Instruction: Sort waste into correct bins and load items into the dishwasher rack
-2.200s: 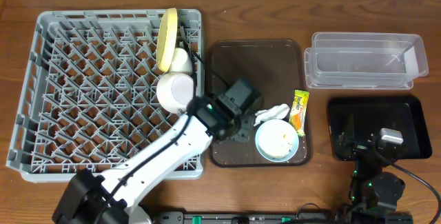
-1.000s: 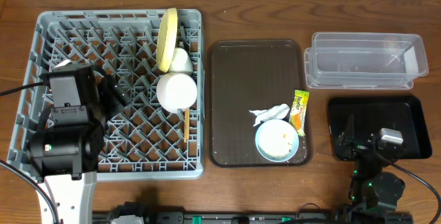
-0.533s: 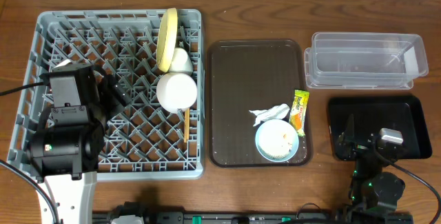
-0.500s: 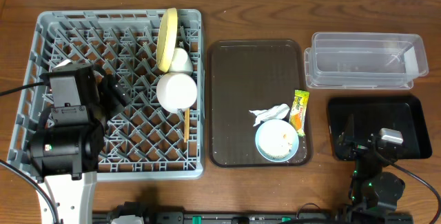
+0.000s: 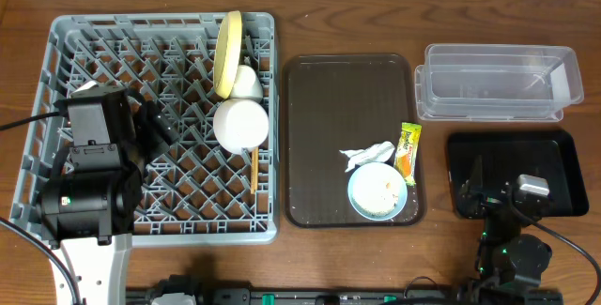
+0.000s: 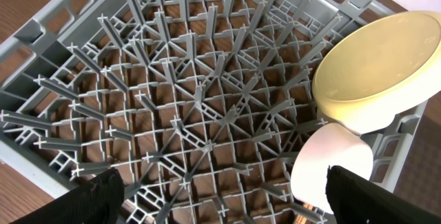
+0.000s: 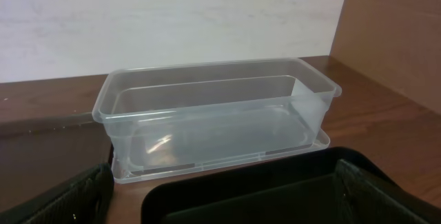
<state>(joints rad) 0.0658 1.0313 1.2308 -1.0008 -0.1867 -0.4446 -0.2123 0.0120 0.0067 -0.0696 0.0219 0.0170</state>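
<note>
No spillage is looming yet: with your left gripper (image 6: 225,198) and right gripper (image 7: 222,200) both gaping empty, you would only be risking dumping what is probably rice (image 5: 383,188) into the dishwasher rack (image 5: 178,80) by lifting the light blue bowl (image 5: 354,194) off the brown tray (image 5: 329,108) unemptied.

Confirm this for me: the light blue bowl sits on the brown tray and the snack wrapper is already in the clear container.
Wrong in one point. The snack wrapper lies on the brown tray beside the light blue bowl; the clear container holds nothing. The overhead view shows it.
</note>
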